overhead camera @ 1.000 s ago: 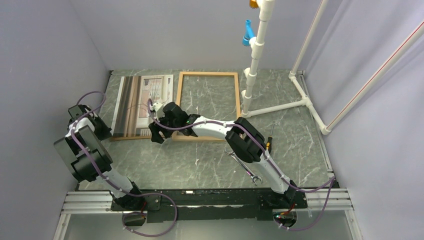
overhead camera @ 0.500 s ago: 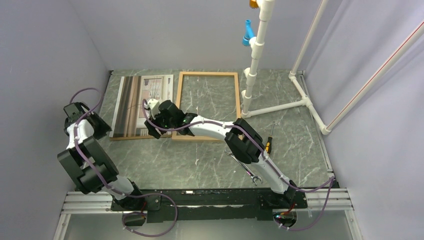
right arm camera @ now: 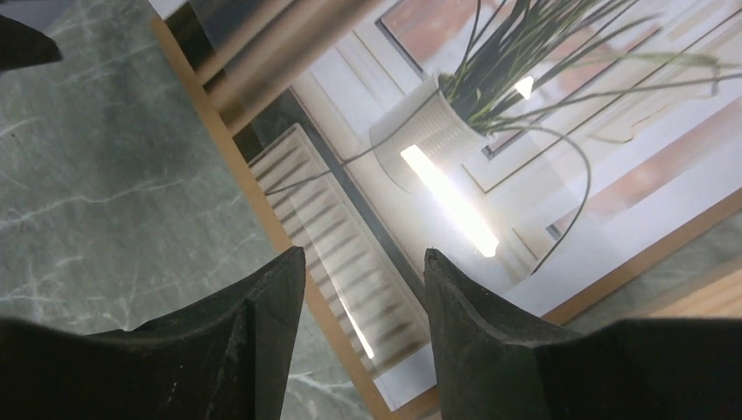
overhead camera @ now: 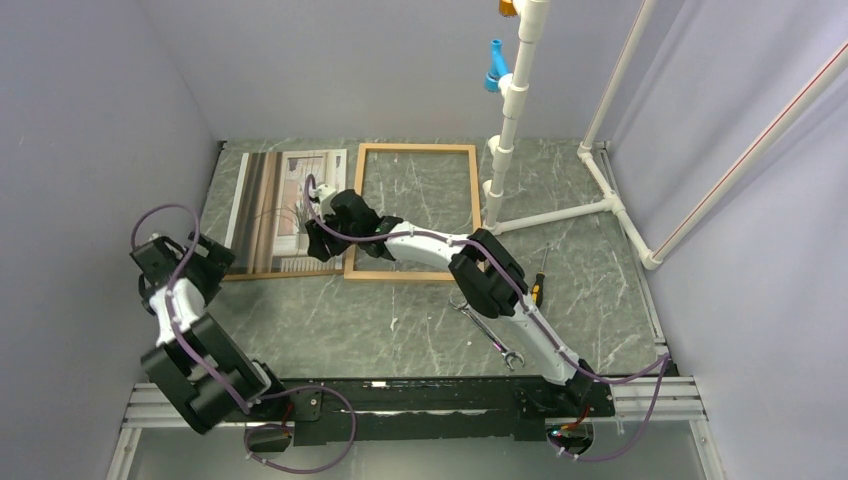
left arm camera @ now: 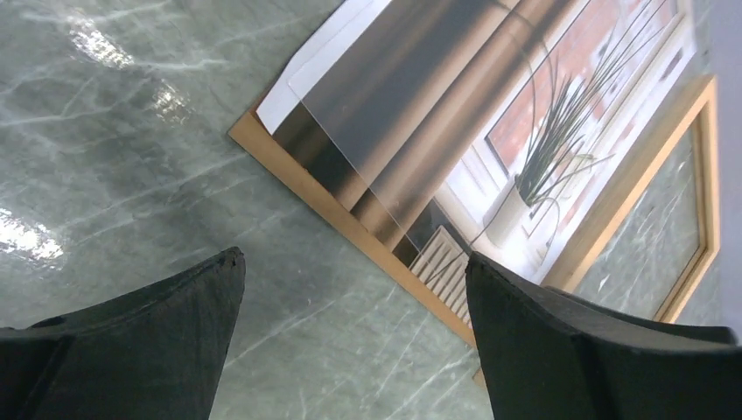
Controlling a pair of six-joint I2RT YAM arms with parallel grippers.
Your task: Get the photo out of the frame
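My right arm reaches far and left across the desk [overhead camera: 400, 320]. My right hand [right arm camera: 363, 254] hovers over the photo's [overhead camera: 290, 205] near right corner, fingers slightly parted and pinching nothing. My left hand [left arm camera: 352, 256] hangs near the photo's near left corner, fingers spread wide. I count one photo, lying on one brown backing board [overhead camera: 255, 274] at the far left, one frame [overhead camera: 413, 149] just beside it on the right, one wrench [overhead camera: 490, 335] and one screwdriver [overhead camera: 540, 280]. From above, my right arm hides part of the frame's left side.
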